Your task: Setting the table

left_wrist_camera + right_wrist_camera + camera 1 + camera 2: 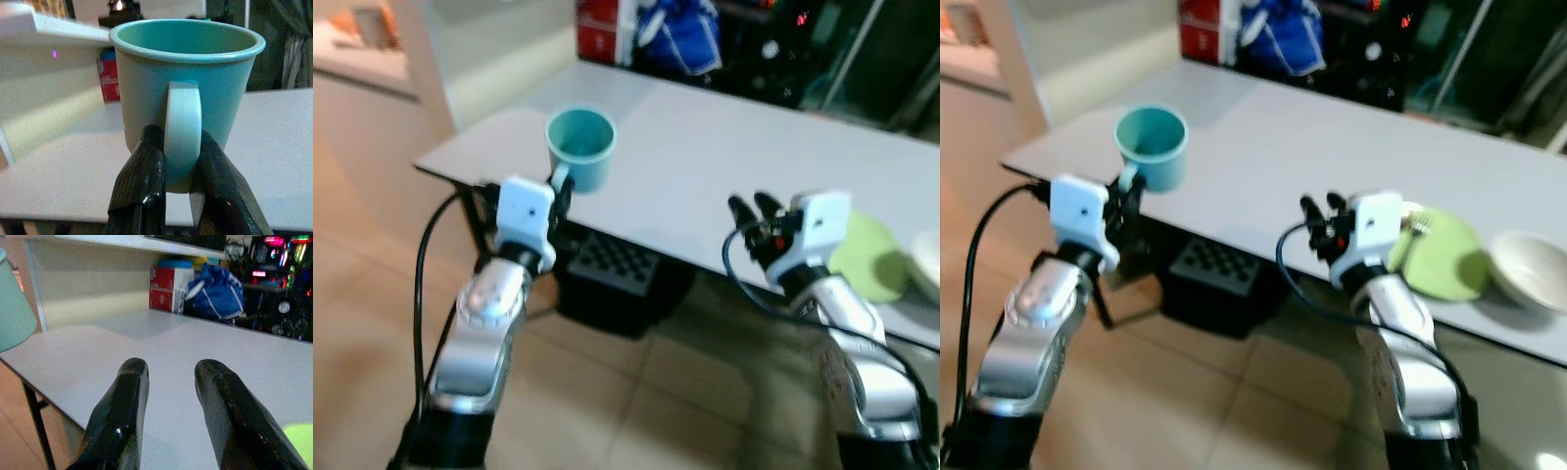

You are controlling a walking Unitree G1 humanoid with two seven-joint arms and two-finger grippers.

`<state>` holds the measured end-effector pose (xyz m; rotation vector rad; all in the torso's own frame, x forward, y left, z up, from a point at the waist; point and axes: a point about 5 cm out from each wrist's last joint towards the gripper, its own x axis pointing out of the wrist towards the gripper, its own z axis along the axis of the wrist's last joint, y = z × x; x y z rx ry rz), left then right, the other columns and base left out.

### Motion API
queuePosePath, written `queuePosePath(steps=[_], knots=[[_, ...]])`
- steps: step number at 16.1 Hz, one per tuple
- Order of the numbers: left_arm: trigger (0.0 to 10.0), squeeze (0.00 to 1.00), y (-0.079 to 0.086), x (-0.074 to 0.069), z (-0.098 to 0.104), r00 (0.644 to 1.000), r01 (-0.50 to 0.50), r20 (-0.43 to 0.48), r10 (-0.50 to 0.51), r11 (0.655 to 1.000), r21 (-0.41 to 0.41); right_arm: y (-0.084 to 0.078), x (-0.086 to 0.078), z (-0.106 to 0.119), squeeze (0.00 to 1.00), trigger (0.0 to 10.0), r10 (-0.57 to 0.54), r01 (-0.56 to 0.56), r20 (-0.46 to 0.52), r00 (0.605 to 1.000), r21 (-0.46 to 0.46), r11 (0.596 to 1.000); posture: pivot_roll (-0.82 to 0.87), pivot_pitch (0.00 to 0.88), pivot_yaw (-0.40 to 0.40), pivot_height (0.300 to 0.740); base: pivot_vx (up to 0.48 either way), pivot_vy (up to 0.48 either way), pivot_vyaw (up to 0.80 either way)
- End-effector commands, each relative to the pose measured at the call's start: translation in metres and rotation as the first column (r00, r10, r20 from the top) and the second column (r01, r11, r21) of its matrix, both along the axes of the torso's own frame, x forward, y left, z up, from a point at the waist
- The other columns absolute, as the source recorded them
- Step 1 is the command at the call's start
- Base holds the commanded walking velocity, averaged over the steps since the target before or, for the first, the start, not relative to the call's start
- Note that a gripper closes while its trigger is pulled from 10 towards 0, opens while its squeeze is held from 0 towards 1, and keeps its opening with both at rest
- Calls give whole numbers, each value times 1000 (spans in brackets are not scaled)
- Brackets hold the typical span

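Observation:
My left gripper (560,186) is shut on the handle of a teal mug (580,147), holding it upright over the near left edge of the grey table (705,176). In the left wrist view both black fingers (142,186) pinch the mug's handle (182,132). At the table's front edge my right gripper (752,208) hovers open, with nothing between its fingers (122,406). A green plate (1442,253) lies on the table just right of that gripper, with a white bowl (1531,269) beyond it.
A red box (599,29) and a blue bag (680,34) stand at the table's far edge. A black crate (612,279) sits on the tiled floor under the table. A white counter wall (499,59) rises at the far left.

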<state>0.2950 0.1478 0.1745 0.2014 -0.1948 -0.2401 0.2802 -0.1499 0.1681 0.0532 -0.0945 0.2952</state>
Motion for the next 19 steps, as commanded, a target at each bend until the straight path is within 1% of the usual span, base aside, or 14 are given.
queuePosePath(steps=[1, 4, 6, 9, 12, 13, 15, 17, 19], knots=[[10000, 0, 2, 2, 7, 999, -1, 32, 1, 1000, 5, 2, 1, 7, 0, 10000, -2, 2, 30, 1000, -13, 1000, 34, 0, -25, 740, 0, -461, 0], [10000, 0, 1, 4, 8, 999, -1, 34, 1, 1000, 4, 3, 0, 8, 0, 10000, 10, -9, 37, 999, -22, 1000, 37, 0, -26, 740, 0, -461, 0], [10000, 0, -2, 2, 8, 999, 5, 37, -5, 1000, 2, 2, 1, 8, 0, 10000, 0, 0, 39, 999, -19, 1000, 41, 0, -26, 740, 0, -465, 0], [10000, 0, 1, 3, 7, 999, 2, 34, -3, 1000, 7, 6, 1, 8, 0, 10000, 12, -11, 39, 999, -16, 1000, 37, 0, -25, 740, 0, -463, 0], [10000, 0, 1, 4, 8, 1000, 6, 29, -6, 1000, -2, 4, 0, 8, 0, 10000, 5, -4, 37, 999, -15, 1000, 38, 0, -21, 740, 0, -393, 0], [10000, 0, 0, 4, 7, 1000, 11, 22, -10, 1000, -12, 5, 0, 8, 0, 10000, 5, -5, 37, 999, -14, 1000, 39, 0, -21, 740, 0, 0, 0], [10000, 0, 1, 5, 6, 1000, 13, -2, -13, 999, -37, 6, -1, 7, 0, 10000, 7, -7, 36, 999, -14, 1000, 39, 0, -19, 740, 0, 454, 0], [10000, 0, 4, 6, 6, 1000, 0, -8, 0, 999, -39, 6, -1, 7, 0, 10000, 5, -5, 35, 999, -12, 1000, 39, 0, -16, 740, 0, 458, 0], [10000, 0, 8, 8, 6, 999, -36, -17, 36, 999, -38, 6, -1, 7, 0, 10000, 3, -3, 34, 999, -10, 1000, 39, 0, -14, 740, 0, 0, 0]])
